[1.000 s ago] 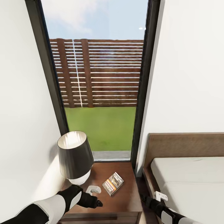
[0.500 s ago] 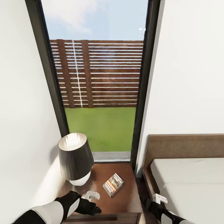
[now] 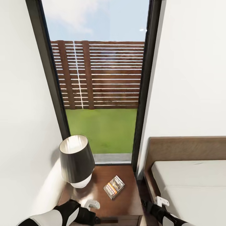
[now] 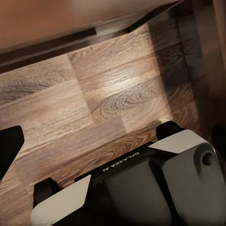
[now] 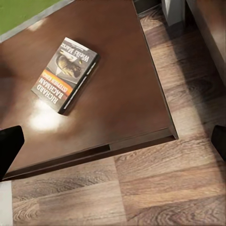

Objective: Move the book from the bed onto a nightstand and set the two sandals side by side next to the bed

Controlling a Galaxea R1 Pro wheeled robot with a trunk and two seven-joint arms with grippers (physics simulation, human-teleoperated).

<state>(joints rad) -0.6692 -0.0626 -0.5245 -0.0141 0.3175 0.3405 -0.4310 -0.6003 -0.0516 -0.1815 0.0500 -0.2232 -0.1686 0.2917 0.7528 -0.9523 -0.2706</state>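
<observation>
The book (image 3: 114,187) lies flat on the nightstand (image 3: 127,201), its orange band and white lettering facing up. Beside the lamp, the left gripper (image 3: 94,216) hovers at the nightstand's front edge, apart from the book. In the left wrist view that gripper (image 4: 114,142) is open over the plank floor, with nothing between its fingers (image 4: 9,147). The right gripper (image 3: 146,203) hangs in the gap between nightstand and bed (image 3: 191,188). Its wrist view shows it (image 5: 114,141) open, with the book (image 5: 66,73) ahead on the nightstand (image 5: 122,108). The sandals are out of view.
A lamp (image 3: 76,160) with a dark shade stands on the nightstand's back left, against the white wall. A tall dark-framed window (image 3: 142,103) rises behind the nightstand. The robot's own base (image 4: 141,188) sits on the wood floor (image 5: 179,188) just before the nightstand.
The left arm has drawn back toward the view's bottom edge, away from the book. The camera has shifted slightly. The book lies where it was.
</observation>
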